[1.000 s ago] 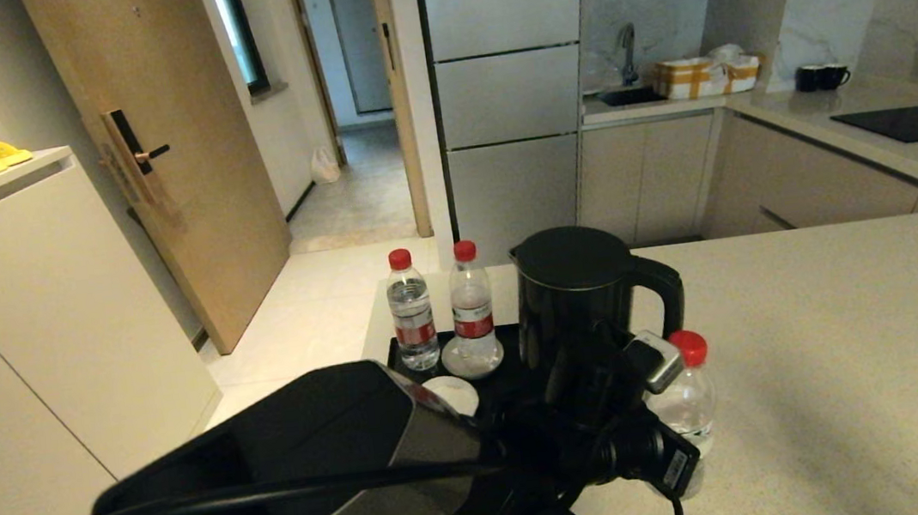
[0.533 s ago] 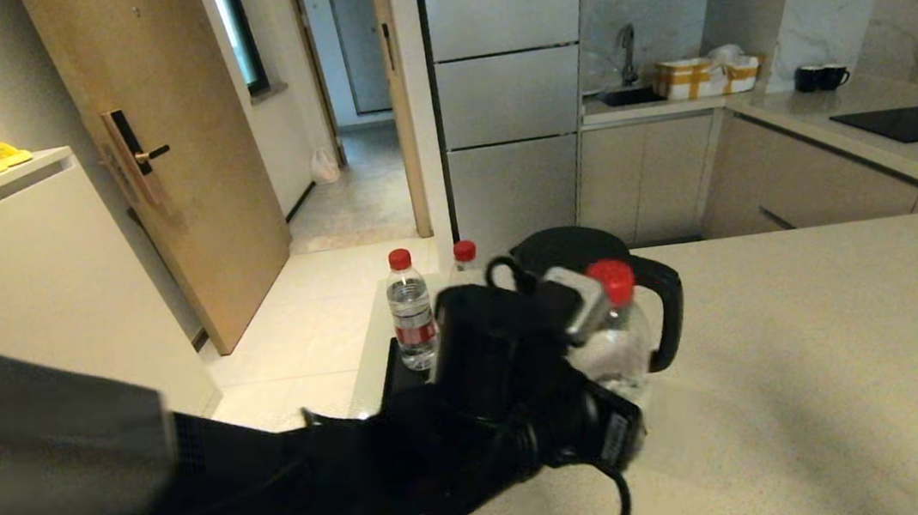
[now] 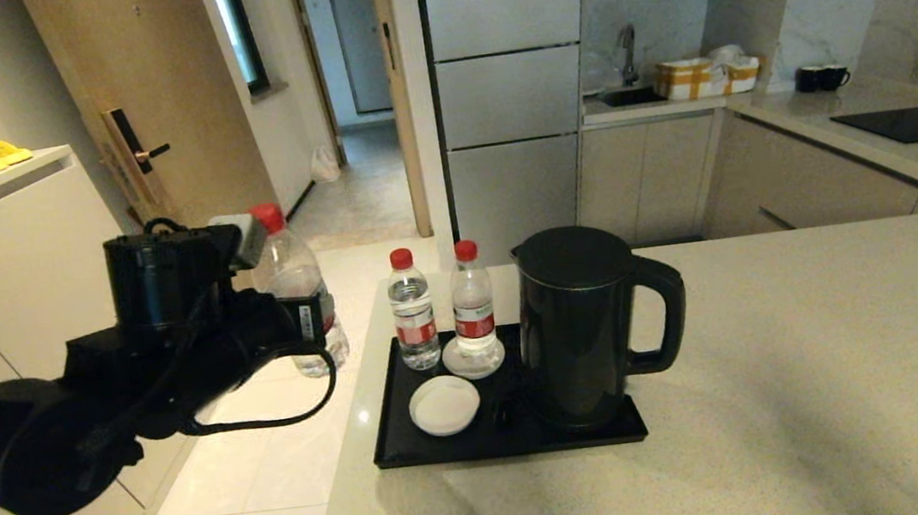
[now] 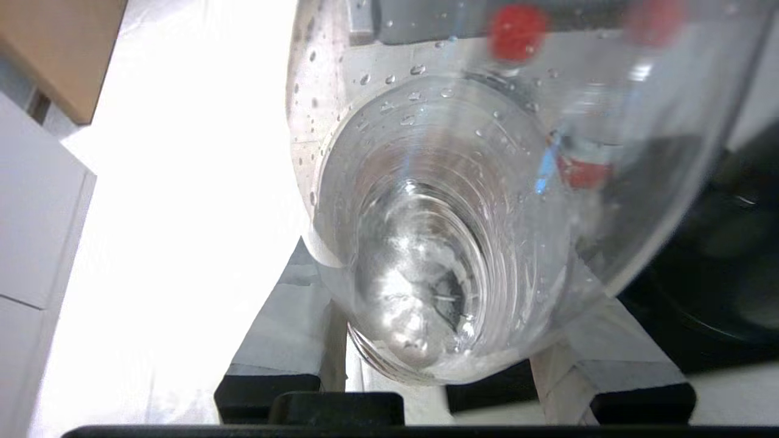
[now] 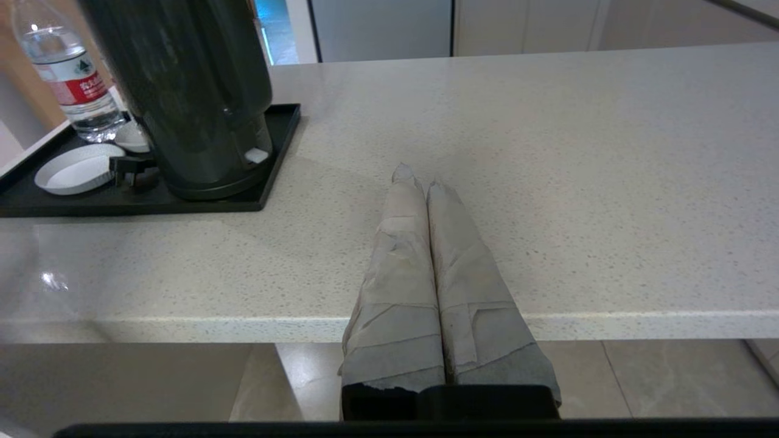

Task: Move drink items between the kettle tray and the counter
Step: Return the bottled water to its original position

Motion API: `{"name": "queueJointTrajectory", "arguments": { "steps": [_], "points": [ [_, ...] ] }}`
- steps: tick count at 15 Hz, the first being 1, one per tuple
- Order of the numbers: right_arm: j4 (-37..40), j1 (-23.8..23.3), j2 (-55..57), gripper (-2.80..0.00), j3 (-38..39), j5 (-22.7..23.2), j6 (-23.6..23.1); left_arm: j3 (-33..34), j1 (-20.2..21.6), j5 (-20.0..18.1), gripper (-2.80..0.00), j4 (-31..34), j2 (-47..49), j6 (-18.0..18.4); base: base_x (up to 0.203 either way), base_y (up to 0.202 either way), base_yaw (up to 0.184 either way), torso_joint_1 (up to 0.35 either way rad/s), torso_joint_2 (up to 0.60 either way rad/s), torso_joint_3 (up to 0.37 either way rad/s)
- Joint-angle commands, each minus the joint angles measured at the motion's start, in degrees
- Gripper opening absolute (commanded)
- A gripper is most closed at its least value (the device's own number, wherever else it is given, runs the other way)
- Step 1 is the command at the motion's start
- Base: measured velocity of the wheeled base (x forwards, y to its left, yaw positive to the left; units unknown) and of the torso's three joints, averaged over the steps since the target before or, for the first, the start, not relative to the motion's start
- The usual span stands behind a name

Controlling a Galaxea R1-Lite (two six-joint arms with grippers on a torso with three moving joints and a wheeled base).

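Kitchen counter (image 3: 782, 359) bare right of kettle tray (image 3: 394, 446); left gripper (image 3: 269, 301) clamps held bottle (image 3: 301, 310) off counter edge; thin wet plastic looks slippery, squashy, so grip mid-body; right gripper (image 5: 420, 182) pressed closed, idle.

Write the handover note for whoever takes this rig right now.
Left gripper: jaws shut on the third water bottle, held off the counter's left edge, above the floor.
Right gripper: jaws shut, empty, parked at the counter's near edge.
Two water bottles stand on the kettle tray beside the kettle.
Done: bottle grasped and lifted.
Left: set it down.
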Motion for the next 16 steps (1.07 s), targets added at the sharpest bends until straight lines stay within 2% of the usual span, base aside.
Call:
{"name": "queueJointTrajectory", "arguments": {
  "steps": [1,3,5,7,11,12,16],
  "points": [
    [0.0,0.1,0.1,-2.80,0.1,0.0,0.0,3.3,0.6,-0.9,-2.80,-10.6,8.5,0.9,0.000,0.000,0.000,0.000,0.00,0.000],
    [0.0,0.1,0.1,-2.80,0.0,0.0,0.0,4.3,-1.2,-1.2,-2.80,-20.6,16.3,3.7,0.000,0.000,0.000,0.000,0.00,0.000],
    [0.0,0.1,0.0,-2.80,0.1,0.0,0.0,3.9,-4.9,-1.4,-2.80,-25.7,21.7,5.7,0.000,0.000,0.000,0.000,0.00,0.000],
    [0.0,0.1,0.1,-2.80,0.1,0.0,0.0,2.6,-8.3,-1.4,-2.80,-26.6,23.7,6.1,0.000,0.000,0.000,0.000,0.00,0.000],
    [0.0,0.1,0.0,-2.80,0.1,0.0,0.0,2.5,-12.0,-0.3,-2.80,-27.0,26.7,5.1,0.000,0.000,0.000,0.000,0.00,0.000],
    [0.0,0.1,0.1,-2.80,0.1,0.0,0.0,2.6,-12.7,0.9,-2.80,-27.1,26.8,5.0,0.000,0.000,0.000,0.000,0.00,0.000],
    [0.0,0.1,0.1,-2.80,0.1,0.0,0.0,2.0,-14.0,1.1,-2.80,-27.0,28.1,5.0,0.000,0.000,0.000,0.000,0.00,0.000]
  ]
}}
